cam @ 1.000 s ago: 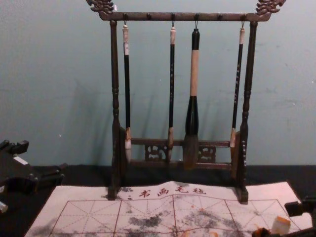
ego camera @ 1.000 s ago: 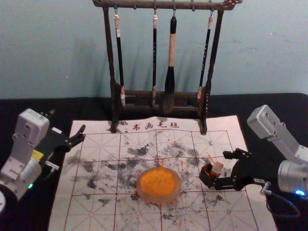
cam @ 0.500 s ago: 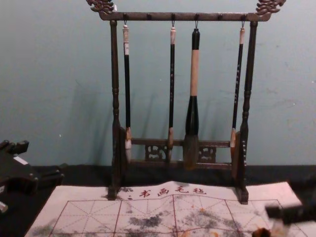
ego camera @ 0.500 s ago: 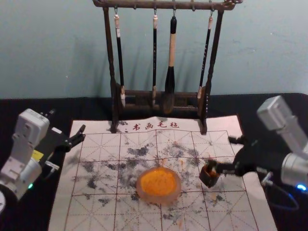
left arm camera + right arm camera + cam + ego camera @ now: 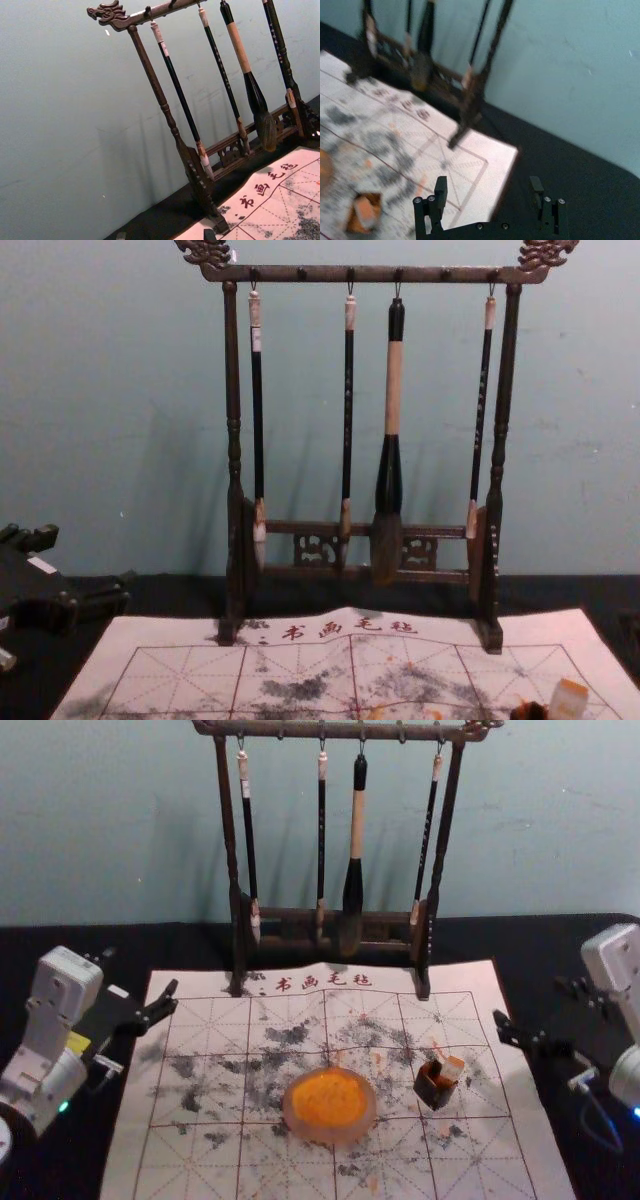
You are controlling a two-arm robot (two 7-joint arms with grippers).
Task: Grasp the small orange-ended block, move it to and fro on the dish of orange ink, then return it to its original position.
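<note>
Your right gripper (image 5: 532, 1003) is empty, fingers wide apart, off the writing mat's right edge and to the right of the block. Your orange-ended block (image 5: 452, 1068) sits in the small dark box (image 5: 436, 1094), orange end up, tilted to the right and sticking out over the rim. Box is on the grid-marked writing mat (image 5: 210, 1160), right of your dish of orange ink (image 5: 368, 1118), near it but not touching. Left gripper (image 5: 140, 972) is parked at the mat's left edge, fingers apart, nothing in them. Wooden brush rack (image 5: 232, 840) stands upright at the mat's far edge, four brushes hanging; the thickest (image 5: 354, 885) is second from right.
</note>
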